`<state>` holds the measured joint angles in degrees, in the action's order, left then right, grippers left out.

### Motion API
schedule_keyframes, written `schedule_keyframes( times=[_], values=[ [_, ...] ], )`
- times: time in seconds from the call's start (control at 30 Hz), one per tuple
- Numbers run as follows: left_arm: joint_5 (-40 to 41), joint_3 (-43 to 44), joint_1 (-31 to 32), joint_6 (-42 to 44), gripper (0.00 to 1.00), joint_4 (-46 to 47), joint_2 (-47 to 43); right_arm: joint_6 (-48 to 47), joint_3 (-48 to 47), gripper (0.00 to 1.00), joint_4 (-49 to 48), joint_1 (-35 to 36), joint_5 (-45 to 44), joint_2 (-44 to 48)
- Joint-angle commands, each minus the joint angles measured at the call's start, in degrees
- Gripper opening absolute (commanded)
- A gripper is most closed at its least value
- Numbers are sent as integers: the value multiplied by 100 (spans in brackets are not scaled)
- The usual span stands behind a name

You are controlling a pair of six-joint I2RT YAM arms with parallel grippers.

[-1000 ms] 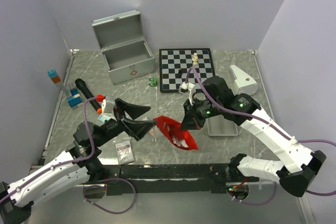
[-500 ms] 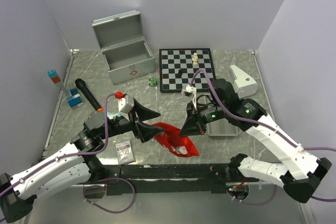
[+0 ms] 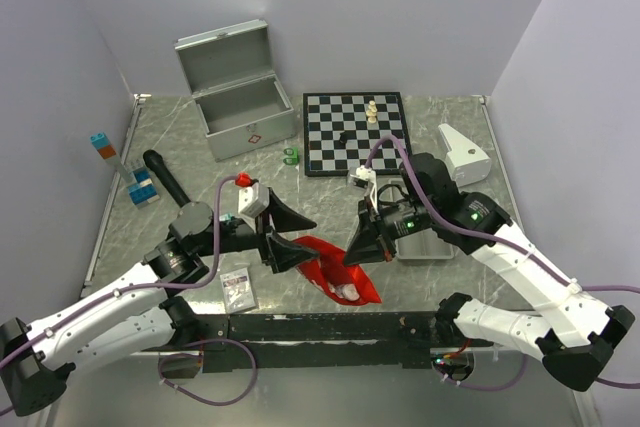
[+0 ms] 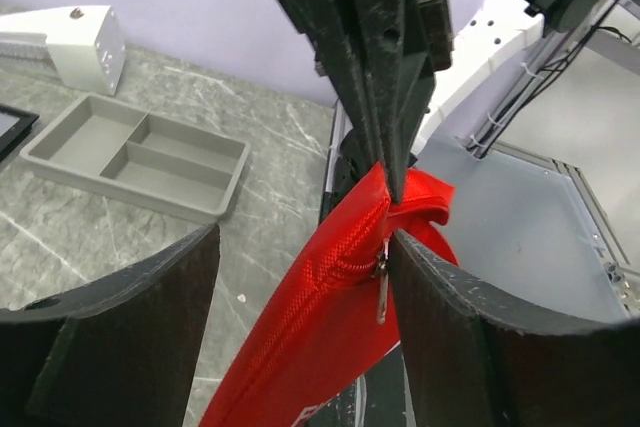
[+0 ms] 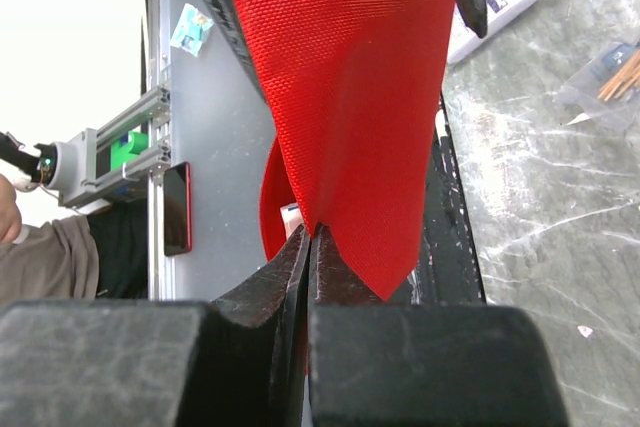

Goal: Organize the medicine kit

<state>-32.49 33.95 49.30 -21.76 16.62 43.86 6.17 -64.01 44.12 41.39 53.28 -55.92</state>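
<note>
Your right hand (image 3: pixel 356 250) is pressed tight together. It pinches the top corner of the red pouch (image 3: pixel 335 269) and holds that corner up. Your left hand (image 3: pixel 298 235) is spread wide, with one finger on each side of the pouch. One finger is just beside the cloth, but you cannot tell if it touches.

The pouch hangs tilted between your two hands, near the front of the bench (image 3: pixel 320 197). A bit of white shows low on it. The silver case (image 3: pixel 240 112) sits at the back left with its lid up, well apart from the pouch. It has a small red diamond on its front.

The left wrist view shows the zip pull (image 4: pixel 381 277) hanging down by your finger. It also shows the grey tray (image 4: pixel 140 152), split into parts. The right wrist view shows the woven red cloth folded into the pinch. Only the top view shows the case.
</note>
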Motion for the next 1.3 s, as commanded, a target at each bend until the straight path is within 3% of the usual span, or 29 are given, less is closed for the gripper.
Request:
schedule_keyframes(
  times=[0.0, 0.2, 0.4, 0.67, 1.03, 1.13, 1.27],
  values=[
    [-397, 165, -87, 41, 73, 604, -131, -2, 46, 0, -307, 36, 262, 169],
    [-1373, 23, -491, -574, 72, 1483, 87, -11, 81, 0, -369, 36, 359, 152],
    [-1822, 234, -562, -479, 68, 1380, 421, 7, 64, 0, -404, 45, 376, 125],
    [-2209, 419, -571, -443, 51, 1264, 756, 42, 99, 0, -474, 45, 385, 64],
    [-2437, 393, -720, -751, 55, 1625, 773, 15, 143, 0, -509, 36, 403, 29],
    [-2578, 419, -746, -891, 49, 1721, 931, -29, 90, 0, -448, 45, 403, 11],
    [-2710, 410, -825, -1110, 33, 1949, 1081, -29, 108, 0, -457, 45, 385, 37]
  ],
)
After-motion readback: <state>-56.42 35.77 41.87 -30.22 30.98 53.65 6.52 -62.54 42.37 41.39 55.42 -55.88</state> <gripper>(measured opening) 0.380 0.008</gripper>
